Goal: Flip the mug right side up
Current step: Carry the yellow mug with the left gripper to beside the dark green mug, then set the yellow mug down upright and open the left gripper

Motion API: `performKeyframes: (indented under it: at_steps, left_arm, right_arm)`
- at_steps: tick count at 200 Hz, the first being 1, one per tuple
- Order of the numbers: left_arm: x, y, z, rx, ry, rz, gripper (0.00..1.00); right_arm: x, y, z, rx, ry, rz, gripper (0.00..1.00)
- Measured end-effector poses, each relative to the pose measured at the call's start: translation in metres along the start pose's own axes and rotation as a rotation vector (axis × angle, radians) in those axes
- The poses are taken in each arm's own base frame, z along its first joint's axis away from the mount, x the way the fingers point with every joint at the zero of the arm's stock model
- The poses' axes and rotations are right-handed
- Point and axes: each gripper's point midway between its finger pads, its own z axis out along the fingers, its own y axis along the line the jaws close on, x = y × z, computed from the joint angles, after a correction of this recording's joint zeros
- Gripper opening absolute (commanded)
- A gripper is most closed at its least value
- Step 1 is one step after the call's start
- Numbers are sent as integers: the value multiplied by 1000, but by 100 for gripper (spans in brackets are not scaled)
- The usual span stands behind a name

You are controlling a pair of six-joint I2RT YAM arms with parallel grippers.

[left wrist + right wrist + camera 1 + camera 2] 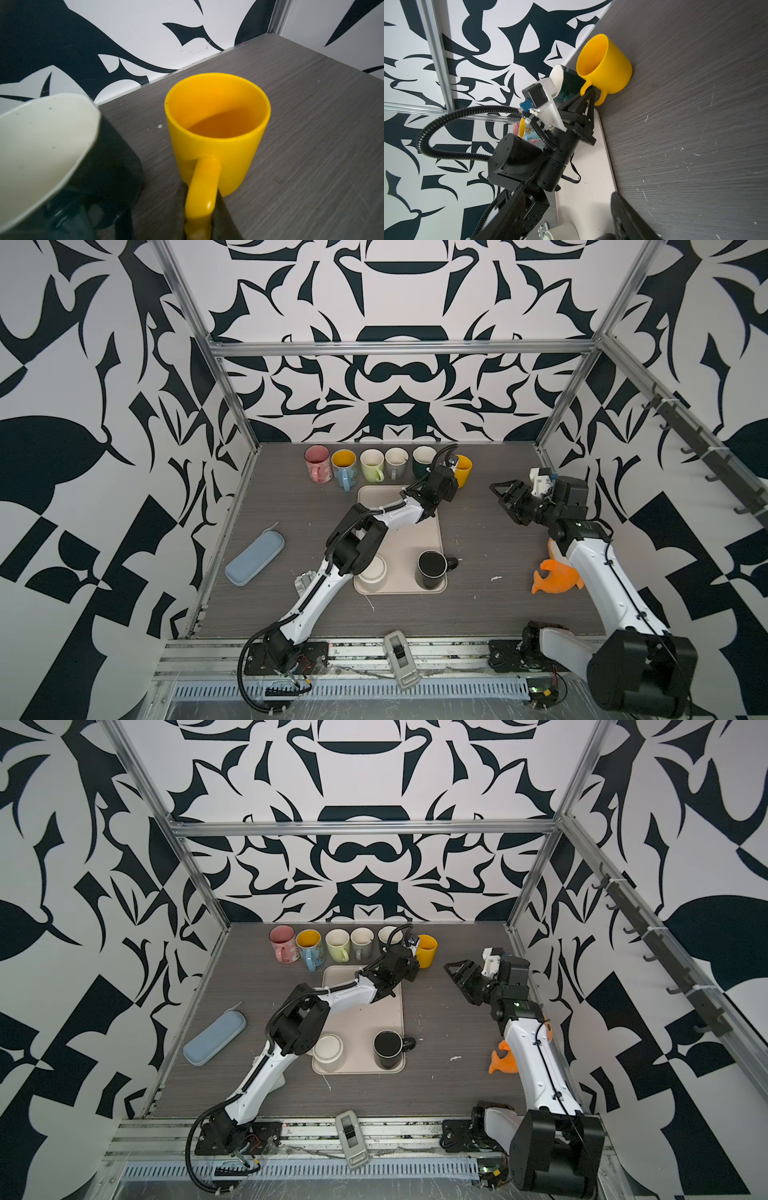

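I can't read a single word or number anywhere. A tiny red-and-blue sticker point(242, 44) sits at the far edge of the table point(311, 124), upper right of the left wrist view, too small to make out. The grey tape dispenser point(399, 657) point(352, 1135) at the bottom centre of both top views has a label point(409, 679) on its near end, but the lettering is only a blur.

White-shelled, black-jointed left arm point(397, 517) carries ribbed black cable conduit point(446, 122); matching right arm point(598, 572) ends in a black triangular-framed tool point(502, 498).
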Motion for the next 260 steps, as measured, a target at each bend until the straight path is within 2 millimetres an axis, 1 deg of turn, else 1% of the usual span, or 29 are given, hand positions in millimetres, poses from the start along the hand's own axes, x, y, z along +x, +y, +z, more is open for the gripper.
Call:
performKeyframes:
  at_steps: [8, 15, 28, 46, 62, 91, 107, 134, 160, 177, 193, 205, 219, 236, 260]
  left_arm:
    - [0, 2, 1, -11, -1, -4, 0]
    - [0, 2, 3, -19, -5, -6, 3]
    - [-1, 4, 4, -31, -5, -12, 14]
    - [-1, 6, 5, -44, -2, -18, 17]
    - [0, 7, 5, -51, 0, -20, 24]
    - [2, 10, 5, -68, 9, -25, 44]
    - [2, 10, 5, -69, 7, -30, 50]
    - [3, 10, 5, -71, 5, -37, 57]
    - [17, 12, 3, -72, 23, -37, 60]
    - [28, 13, -2, -72, 45, -30, 60]
    - [31, 16, -11, -71, 54, -27, 61]
    - [23, 15, -21, -65, 42, -28, 61]
    - [4, 15, -35, -59, 6, -31, 61]
    - [-32, 15, -57, -49, -68, -35, 62]
    - [-87, 11, -94, -29, -190, -35, 62]
  right_arm:
    - [0, 0, 0, 1, -1, 1, 69]
    - [0, -1, 0, 1, 0, 1, 69]
    - [0, -1, 0, 1, -1, 1, 69]
    - [0, -1, 0, 1, -1, 1, 69]
    - [0, -1, 0, 1, -2, 1, 69]
    - [0, -1, 0, 1, -1, 1, 69]
    - [-1, -1, 0, 1, -2, 1, 69]
    - [-1, -1, 0, 1, -2, 2, 69]
    - [-1, -1, 0, 1, -2, 2, 69]
    - [0, -1, 0, 1, -2, 2, 69]
    - [0, -1, 0, 1, -1, 2, 69]
    - [1, -2, 0, 2, 3, 5, 69]
    - [4, -6, 1, 6, 12, 14, 69]
    - [8, -9, 2, 10, 21, 24, 69]
    - [13, -10, -1, 7, 28, 39, 69]
